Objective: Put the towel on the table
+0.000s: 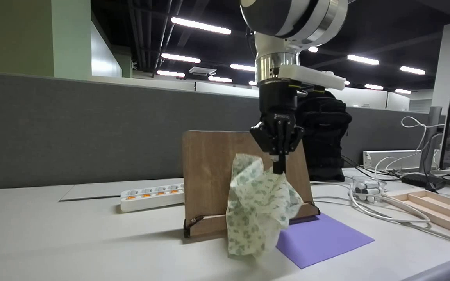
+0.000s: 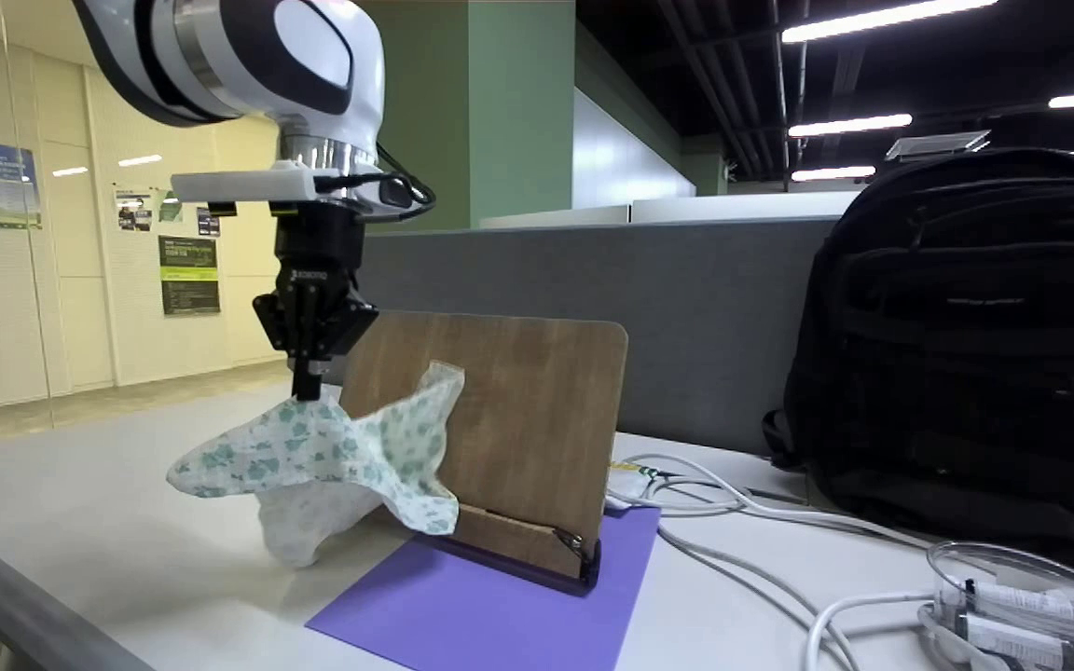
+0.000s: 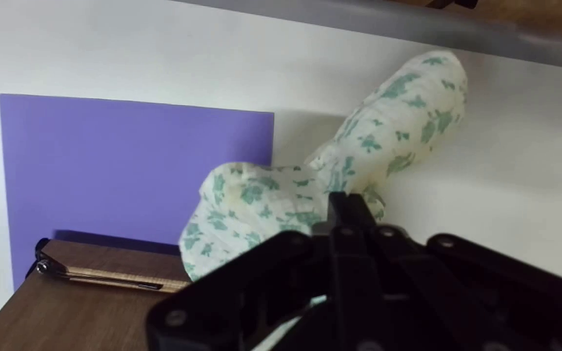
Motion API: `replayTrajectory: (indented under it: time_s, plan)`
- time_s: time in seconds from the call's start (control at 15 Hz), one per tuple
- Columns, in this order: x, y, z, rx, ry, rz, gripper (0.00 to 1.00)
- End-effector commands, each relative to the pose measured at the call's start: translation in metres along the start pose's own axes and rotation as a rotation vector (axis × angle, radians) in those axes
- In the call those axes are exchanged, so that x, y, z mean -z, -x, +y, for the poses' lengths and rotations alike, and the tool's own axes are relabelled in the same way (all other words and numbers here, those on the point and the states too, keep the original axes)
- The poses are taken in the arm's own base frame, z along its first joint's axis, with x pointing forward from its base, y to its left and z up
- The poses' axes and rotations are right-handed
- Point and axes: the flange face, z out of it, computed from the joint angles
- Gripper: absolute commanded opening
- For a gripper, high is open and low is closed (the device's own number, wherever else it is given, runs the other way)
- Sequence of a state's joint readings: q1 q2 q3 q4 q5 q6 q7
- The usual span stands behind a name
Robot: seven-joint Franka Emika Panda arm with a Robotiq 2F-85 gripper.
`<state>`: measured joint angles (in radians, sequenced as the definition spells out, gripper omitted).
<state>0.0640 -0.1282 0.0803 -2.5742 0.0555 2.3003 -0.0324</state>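
The towel is a pale cloth with green leaf prints (image 1: 254, 207). It hangs crumpled from my gripper in front of a wooden stand, and it also shows in an exterior view (image 2: 285, 447) and in the wrist view (image 3: 403, 117). My gripper (image 1: 279, 167) points down with its fingers closed on the upper part of the towel; the fingertips also show in an exterior view (image 2: 307, 384) and in the wrist view (image 3: 345, 196). The white table (image 1: 92, 238) lies below. I cannot tell whether the towel's lowest folds touch the table.
The wooden stand (image 1: 209, 175) leans upright behind the towel. A purple sheet (image 1: 326, 242) lies under and before it. A white power strip (image 1: 152, 199), a black backpack (image 1: 322, 136), cables, a clear cup (image 2: 1031, 606) and a wooden tray (image 1: 436, 210) stand around.
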Motion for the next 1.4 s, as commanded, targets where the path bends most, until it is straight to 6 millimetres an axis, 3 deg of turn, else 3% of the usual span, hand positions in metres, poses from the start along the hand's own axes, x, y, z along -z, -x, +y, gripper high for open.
replayTrajectory:
  time_s: [0.0, 0.27, 0.33, 0.47, 1.07, 1.2, 1.33]
  plan:
    - [-0.003, 0.013, -0.002, -0.013, 0.009, -0.036, 0.00]
    - [-0.004, 0.012, 0.004, -0.045, 0.016, -0.013, 0.00]
    - [-0.003, 0.010, 0.006, -0.065, 0.013, 0.001, 0.26]
    - [0.001, 0.008, 0.011, -0.094, 0.010, 0.020, 0.32]
    - [0.040, 0.013, 0.054, -0.295, -0.016, 0.198, 0.94]
    - [0.052, 0.020, 0.069, -0.343, -0.019, 0.244, 1.00]
    - [0.061, 0.028, 0.084, -0.385, -0.029, 0.274, 1.00]
